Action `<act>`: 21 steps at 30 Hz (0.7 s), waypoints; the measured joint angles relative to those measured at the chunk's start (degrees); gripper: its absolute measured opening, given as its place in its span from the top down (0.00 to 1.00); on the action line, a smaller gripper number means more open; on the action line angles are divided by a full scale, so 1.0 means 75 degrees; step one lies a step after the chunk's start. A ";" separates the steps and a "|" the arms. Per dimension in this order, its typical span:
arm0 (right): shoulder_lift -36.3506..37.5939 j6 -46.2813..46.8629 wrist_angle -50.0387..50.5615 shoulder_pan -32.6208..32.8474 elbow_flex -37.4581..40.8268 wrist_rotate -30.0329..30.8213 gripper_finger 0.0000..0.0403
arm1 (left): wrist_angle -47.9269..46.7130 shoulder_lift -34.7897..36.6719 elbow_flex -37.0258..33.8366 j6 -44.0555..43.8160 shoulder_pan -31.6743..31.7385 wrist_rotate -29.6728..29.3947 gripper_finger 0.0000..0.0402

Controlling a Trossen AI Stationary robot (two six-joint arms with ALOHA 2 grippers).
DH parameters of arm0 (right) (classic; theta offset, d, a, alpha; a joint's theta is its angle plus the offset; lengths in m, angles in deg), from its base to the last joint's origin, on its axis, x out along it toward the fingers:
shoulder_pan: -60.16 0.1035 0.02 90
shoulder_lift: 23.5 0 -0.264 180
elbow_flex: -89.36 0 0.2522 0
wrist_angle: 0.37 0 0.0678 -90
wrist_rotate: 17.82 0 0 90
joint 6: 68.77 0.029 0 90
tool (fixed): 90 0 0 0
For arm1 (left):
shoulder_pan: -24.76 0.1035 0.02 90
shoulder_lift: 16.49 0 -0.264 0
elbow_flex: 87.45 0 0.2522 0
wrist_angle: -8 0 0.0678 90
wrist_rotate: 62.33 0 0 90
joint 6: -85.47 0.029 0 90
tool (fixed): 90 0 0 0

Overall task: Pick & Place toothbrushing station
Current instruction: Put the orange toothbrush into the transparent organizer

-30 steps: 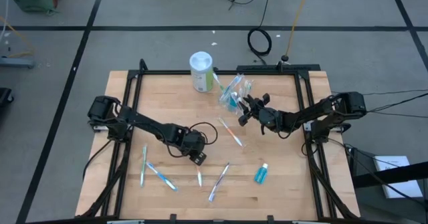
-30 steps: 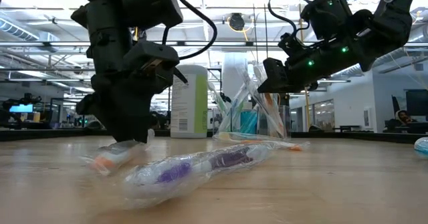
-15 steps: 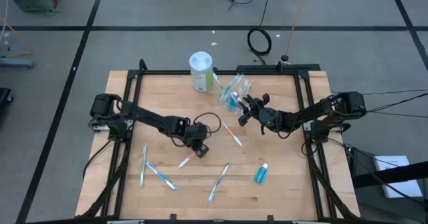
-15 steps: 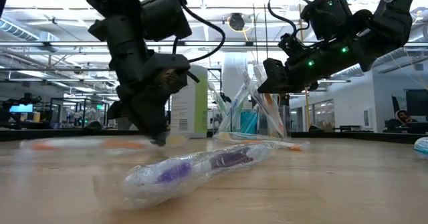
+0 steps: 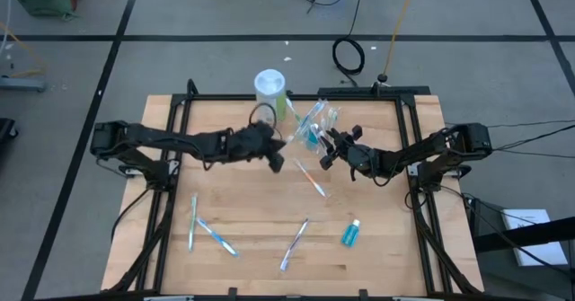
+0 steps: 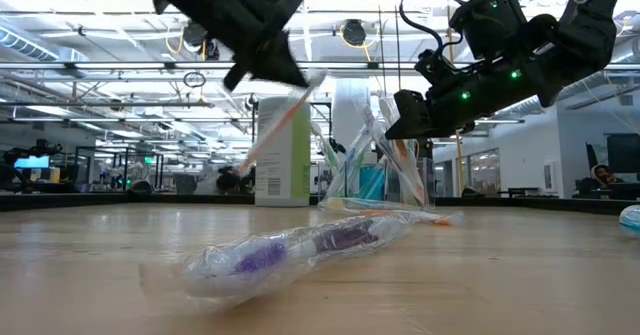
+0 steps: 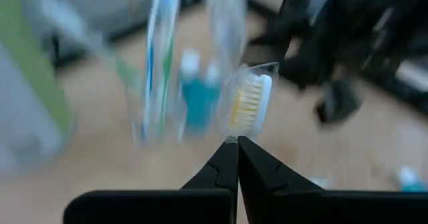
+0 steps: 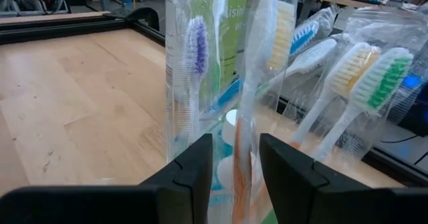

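1. Toothbrushes in clear wrappers stand bunched in a small clear plastic cup, which sits directly between my two sets of fingers near the far edge of the wooden counter.
2. My left fingers are pressed fully together just beside that cup, off the counter, pinching a wrapped toothbrush with an orange handle; in the low view it hangs tilted from them, head up, in front of the canister.
3. From my left wrist, its yellow-white bristled head shows just past my closed fingertips, with the cup's brushes and small teal-blue toothpaste tubes blurred beyond.
4. My right fingers are on the cup's other side, partly open, with a wrapped orange-and-white-handled toothbrush standing in the gap between them; I cannot tell whether they actually press it.
5. A white canister with a green label stands just beyond my left fingers, next to the cup.
6. Nearer than both sets of fingers, lying flat: a wrapped purple-handled toothbrush, several more wrapped brushes, and one teal-blue toothpaste tube.
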 joint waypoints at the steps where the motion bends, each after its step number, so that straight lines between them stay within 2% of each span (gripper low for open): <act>1: 0.0000 -0.0019 -0.0003 0.0000 0.0001 0.0003 0.71 | 0.0423 0.0020 0.0000 0.0303 0.0083 -0.0009 0.99; 10: 0.0000 -0.0067 -0.0044 -0.0003 0.0001 0.0011 0.71 | 0.4754 -0.0495 0.0018 0.2479 0.1039 -0.0021 0.99; 14: 0.0000 -0.0067 -0.0034 -0.0011 0.0001 0.0012 0.71 | 0.6079 -0.1111 0.0023 0.2524 0.1481 -0.0033 0.98; 21: 0.0000 -0.0058 0.0097 -0.0119 0.0001 0.0011 0.71 | 0.7360 -0.2695 0.0021 0.1890 0.1867 -0.0010 0.98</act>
